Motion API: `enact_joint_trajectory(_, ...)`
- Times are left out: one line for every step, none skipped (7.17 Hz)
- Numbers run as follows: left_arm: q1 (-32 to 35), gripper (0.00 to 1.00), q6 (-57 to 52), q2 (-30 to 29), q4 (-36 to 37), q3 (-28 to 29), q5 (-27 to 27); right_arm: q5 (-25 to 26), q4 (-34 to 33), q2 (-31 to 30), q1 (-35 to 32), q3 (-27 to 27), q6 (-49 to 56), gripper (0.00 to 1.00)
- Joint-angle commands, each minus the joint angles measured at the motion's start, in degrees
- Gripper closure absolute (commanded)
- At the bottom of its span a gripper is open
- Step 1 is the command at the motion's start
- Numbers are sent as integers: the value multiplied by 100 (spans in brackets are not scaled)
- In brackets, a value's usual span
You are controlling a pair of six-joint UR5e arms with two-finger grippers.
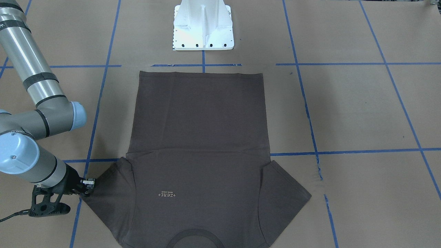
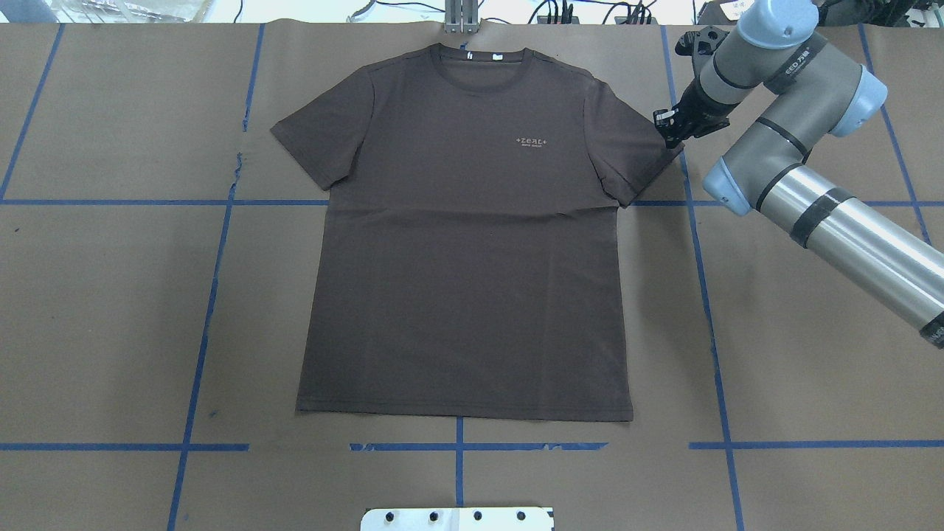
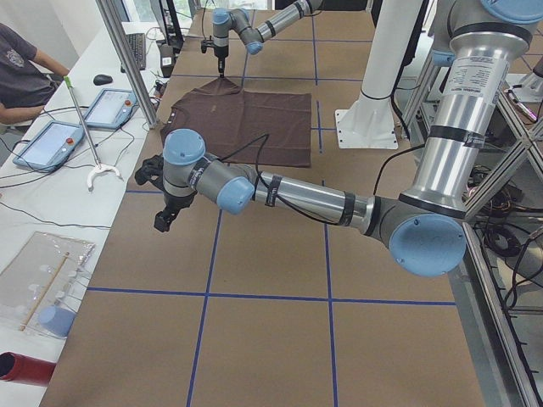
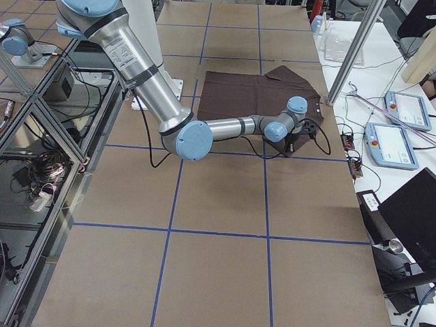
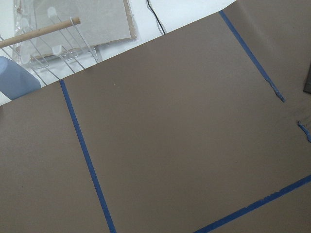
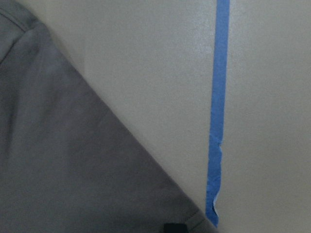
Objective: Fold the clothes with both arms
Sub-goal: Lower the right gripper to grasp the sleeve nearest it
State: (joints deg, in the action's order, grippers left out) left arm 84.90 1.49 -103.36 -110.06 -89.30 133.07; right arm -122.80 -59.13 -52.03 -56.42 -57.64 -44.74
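One bit of print reads clearly: the chest logo [image 2: 534, 141] on the T-shirt [image 2: 464, 258], pale letters "+ZEAL+", w/ a smaller line under it too fine to read. Small white neck tags [image 2: 481, 54] sit inside the collar [image 1: 196, 231]; no text legible on them. R arm [image 2: 841, 214] has white lettering on a grey wrist link, only partly readable.

Shirt: dark grey-brown, short sleeves, round ribbed collar. It lies front up, spread flat & smooth in the middle of the table [image 2: 811, 354]. Collar is at the edge far from the robot. Hem is straight & near the white pedestal [image 1: 203, 26] at the robot-side edge. Both sleeves are fanned out, w/ a faint crease across the chest at armpit level.

R gripper [image 2: 670, 127] sits low at the outer hem corner of the sleeve [image 2: 627, 140] on the robot's right, touching or just beside the cloth. R wrist cam shows a black tip at that corner, next to a blue tape line [image 6: 218, 97]. Jaws parted or pinching: can't tell.

L gripper [image 3: 164, 219] shows in the side view only. It points down over bare brown paper toward the table's left end, well apart from the shirt; jaw state can't be told. L arm [image 3: 305, 195] is bent at the elbow, gripper held high. L wrist cam shows paper, tape grid & a clear rack w/ a wooden dowel [image 5: 43, 36] beyond the paper's edge.
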Motion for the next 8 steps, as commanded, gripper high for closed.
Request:
enact_joint_trajectory(0, 0, 0, -26, 11, 9, 0, -15, -219, 26, -1, 7, 18, 0)
enact_joint_trajectory(0, 0, 0, -35, 11, 0, 0, -16, -334, 61, -1, 16, 35, 0)
enact_joint_trajectory(0, 0, 0, -35, 3, 0, 0, -16, -336, 70, -1, 60, 35, 0)
enact_joint_trajectory(0, 0, 0, -35, 3, -9, 0, -16, -336, 79, 8, 103, 35, 0)
enact_joint_trajectory(0, 0, 0, -35, 11, -18, 9, -16, -336, 79, -1, 165, 35, 0)
enact_joint_trajectory(0, 0, 0, -61, 20, -18, 9, -16, -336, 79, 8, 183, 35, 0)
enact_joint_trajectory(0, 0, 0, -62, 11, -18, 9, -16, -336, 79, 25, 192, 35, 5)
enact_joint_trajectory(0, 0, 0, -70, 20, -35, 9, -16, -336, 88, 25, 209, 27, 38)
